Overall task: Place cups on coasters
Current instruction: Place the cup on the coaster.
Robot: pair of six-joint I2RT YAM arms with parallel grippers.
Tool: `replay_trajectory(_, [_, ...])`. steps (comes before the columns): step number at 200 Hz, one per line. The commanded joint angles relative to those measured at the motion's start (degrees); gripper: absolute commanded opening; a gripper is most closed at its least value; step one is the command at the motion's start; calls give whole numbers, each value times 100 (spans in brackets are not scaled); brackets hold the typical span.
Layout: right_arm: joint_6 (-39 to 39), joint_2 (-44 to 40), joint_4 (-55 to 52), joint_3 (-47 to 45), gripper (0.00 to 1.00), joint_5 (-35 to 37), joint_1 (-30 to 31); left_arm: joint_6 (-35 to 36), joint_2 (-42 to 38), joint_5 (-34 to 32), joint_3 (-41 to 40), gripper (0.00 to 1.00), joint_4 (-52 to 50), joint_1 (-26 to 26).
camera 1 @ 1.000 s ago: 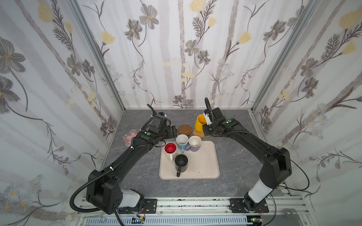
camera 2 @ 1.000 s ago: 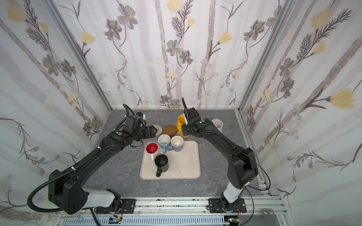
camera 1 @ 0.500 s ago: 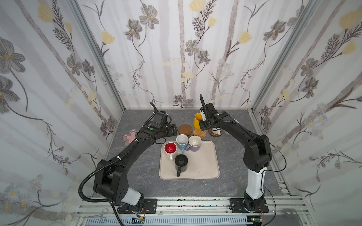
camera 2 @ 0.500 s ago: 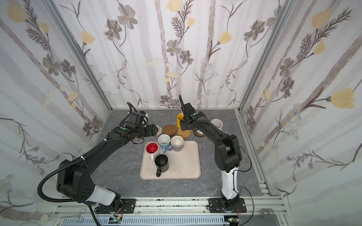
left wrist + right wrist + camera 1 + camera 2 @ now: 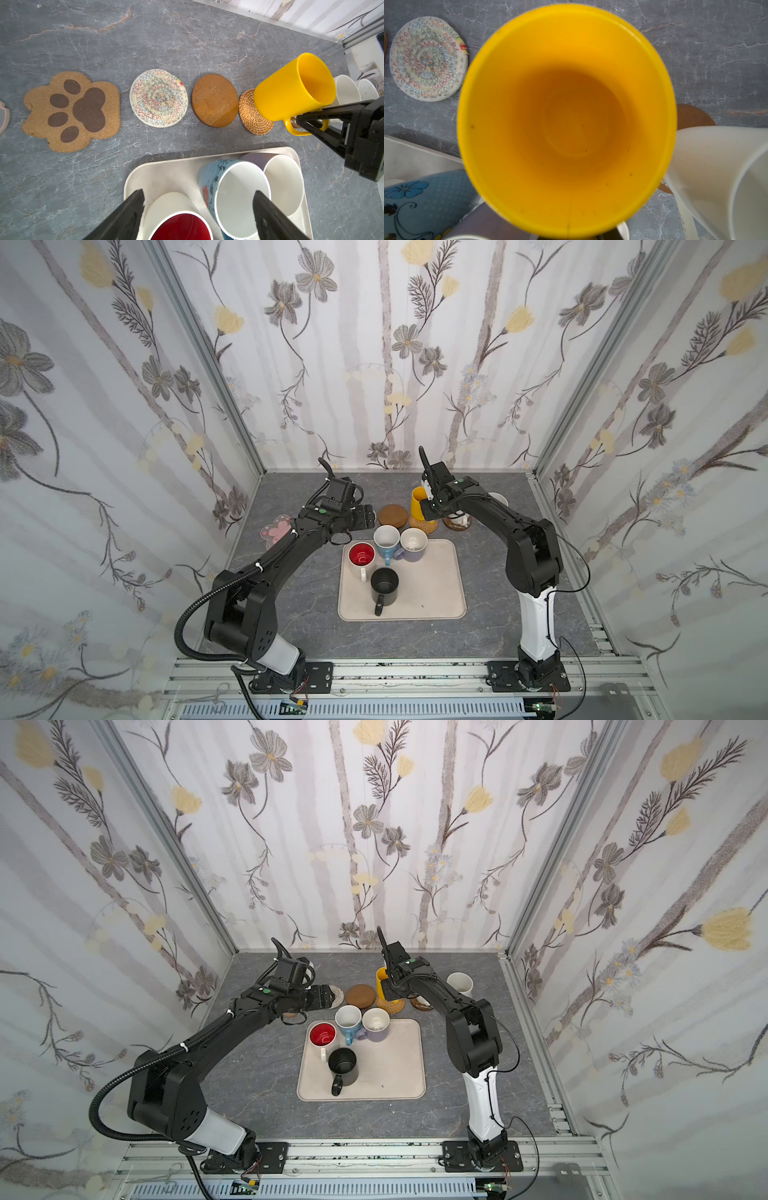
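The left arm and right arm were black, each with a white lowest link and a green dot. A ribbed black hose looped off the left; thin cable trailed the right. The left gripper had black wedge fingers.

Open air over the wooden disc; yellow mug tight on its right, mug cluster filling the tray's far-left, near-right bare.
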Motion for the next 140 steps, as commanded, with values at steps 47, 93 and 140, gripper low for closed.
replay_trajectory(47, [-49, 45, 292, -245, 0, 3, 8, 12, -53, 20, -28, 85, 25, 7])
replay_trajectory(93, [-38, 116, 357, -328, 0, 14, 4, 1, -136, 12, -100, 86, 25, 7])
replay_trajectory(140, [-35, 144, 381, -393, 4, 56, 8, -15, -254, -2, -168, 86, 25, 10])
